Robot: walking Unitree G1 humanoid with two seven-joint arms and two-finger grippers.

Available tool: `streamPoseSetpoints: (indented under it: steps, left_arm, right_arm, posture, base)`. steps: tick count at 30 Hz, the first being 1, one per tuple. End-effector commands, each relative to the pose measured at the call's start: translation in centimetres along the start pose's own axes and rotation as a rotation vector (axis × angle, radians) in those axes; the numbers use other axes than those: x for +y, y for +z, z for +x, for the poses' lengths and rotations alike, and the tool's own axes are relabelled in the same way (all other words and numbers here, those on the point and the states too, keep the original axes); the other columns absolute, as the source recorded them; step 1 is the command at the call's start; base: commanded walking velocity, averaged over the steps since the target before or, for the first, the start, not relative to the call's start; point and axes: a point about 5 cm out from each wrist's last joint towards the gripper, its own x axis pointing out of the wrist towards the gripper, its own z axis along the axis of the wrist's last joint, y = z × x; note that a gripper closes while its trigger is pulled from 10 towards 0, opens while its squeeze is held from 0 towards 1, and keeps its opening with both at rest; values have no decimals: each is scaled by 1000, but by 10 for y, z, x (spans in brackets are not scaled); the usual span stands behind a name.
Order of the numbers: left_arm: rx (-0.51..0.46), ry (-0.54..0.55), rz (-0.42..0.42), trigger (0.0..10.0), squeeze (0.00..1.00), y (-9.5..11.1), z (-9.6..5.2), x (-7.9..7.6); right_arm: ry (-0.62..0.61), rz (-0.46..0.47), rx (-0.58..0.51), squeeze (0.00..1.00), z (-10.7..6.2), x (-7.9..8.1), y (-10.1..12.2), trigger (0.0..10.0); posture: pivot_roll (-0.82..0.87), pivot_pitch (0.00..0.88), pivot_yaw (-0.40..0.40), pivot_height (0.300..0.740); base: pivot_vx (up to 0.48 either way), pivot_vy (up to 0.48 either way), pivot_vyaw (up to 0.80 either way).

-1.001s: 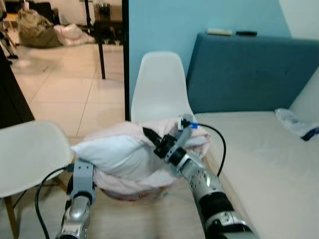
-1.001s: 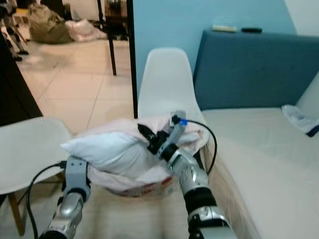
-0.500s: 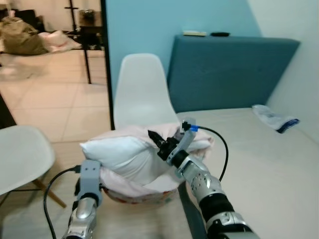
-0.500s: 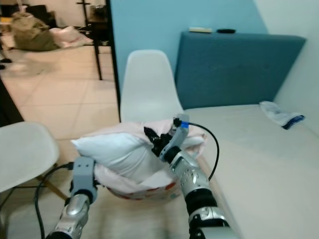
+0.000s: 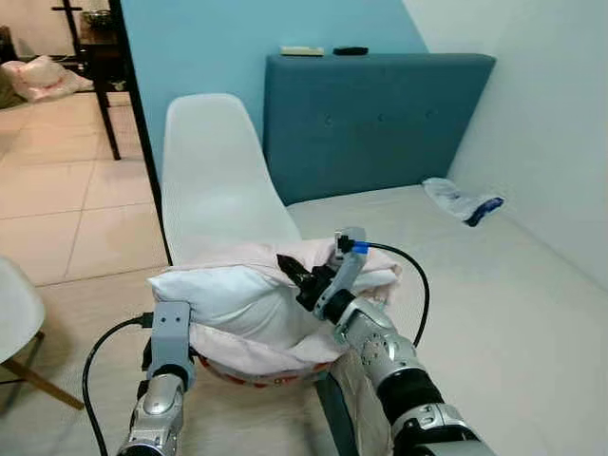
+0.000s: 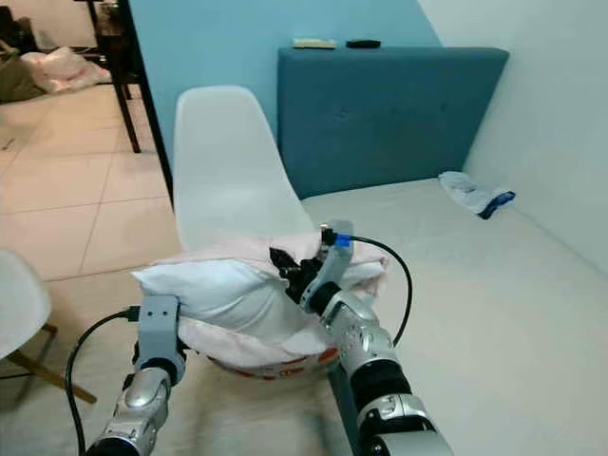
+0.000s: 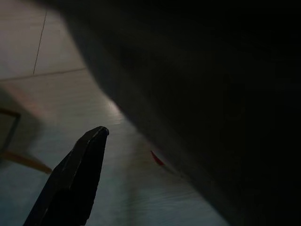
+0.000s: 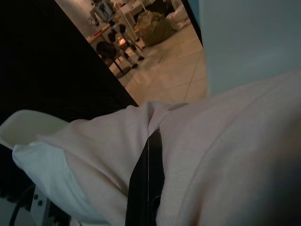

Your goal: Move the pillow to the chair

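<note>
Silver arms are seen at the bottom of the head views, raised on either side of the pillow (image 5: 242,304). The pillow, pale pink with a whiter end toward the robot's left, is held up between them, above the floor (image 5: 57,218) and just in front of the white chair (image 5: 214,180). The right gripper (image 5: 296,275) is pressed into the pillow's right side; in the right wrist view its black fingers (image 8: 146,179) are closed together, with a fold of the fabric pinched around them. The left gripper (image 7: 77,172) is tucked under the pillow's left end, where it is hidden in the head views; one dark finger is made out in the left wrist view, beneath a dark mass, and whether it is spread or closed cannot be told. Beyond the pillow, the chair's seat is reached by its far edge. To the right lies a bed (image 5: 494,285) with a blue headboard (image 5: 370,123).
</note>
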Motion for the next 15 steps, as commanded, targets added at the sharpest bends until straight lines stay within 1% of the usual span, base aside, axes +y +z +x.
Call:
streamPoseSetpoints:
  steps: [1, 3, 4, 5, 8, 11, 12, 13, 15]
  left_arm:
    - [-49, 0, -9, 10000, 0, 9, 3, -1]
    - [-64, -4, -9, 10000, 0, 12, 4, -1]
    - [-64, -4, -9, 10000, 0, 12, 4, -1]
    - [-87, -12, -9, 10000, 0, 17, 5, -2]
    - [-108, -14, -9, 10000, 0, 23, 7, -3]
    - [-123, -15, -14, 10000, 0, 27, 9, -3]
    - [-130, -17, -16, 10000, 0, 29, 10, -4]
    - [-132, -18, -17, 10000, 0, 29, 10, -4]
    - [-134, -20, -15, 10000, 0, 30, 10, -5]
  right_arm:
    - [150, -45, -15, 0, 10, 21, 7, 10000]
    - [213, -58, -1, 0, 11, 29, 6, 10000]
    - [213, -58, -1, 0, 11, 29, 6, 10000]
    - [254, -110, 18, 0, 11, 34, 4, 10000]
    - [263, -109, 2, 0, 12, 36, 8, 10000]
    - [246, -96, -20, 0, 13, 34, 13, 10000]
    - [244, -115, -52, 0, 13, 32, 19, 10000]
    - [243, -119, -62, 0, 13, 32, 21, 10000]
    - [246, -139, -66, 0, 13, 31, 24, 10000]
  posture:
    - [144, 0, -92, 740]
    - [144, 0, -95, 740]
    - [144, 0, -95, 740]
    - [144, 0, -97, 740]
    - [146, 0, -99, 740]
    - [147, 0, -101, 740]
    - [147, 0, -102, 740]
    - [147, 0, -102, 740]
    - [147, 0, -102, 740]
  base:
    - [255, 0, 0]
    - [276, 0, 0]
    - [285, 0, 0]
    - [352, 0, 0]
    - [367, 0, 0]
    - [382, 0, 0]
    - [390, 0, 0]
    - [390, 0, 0]
    - [390, 0, 706]
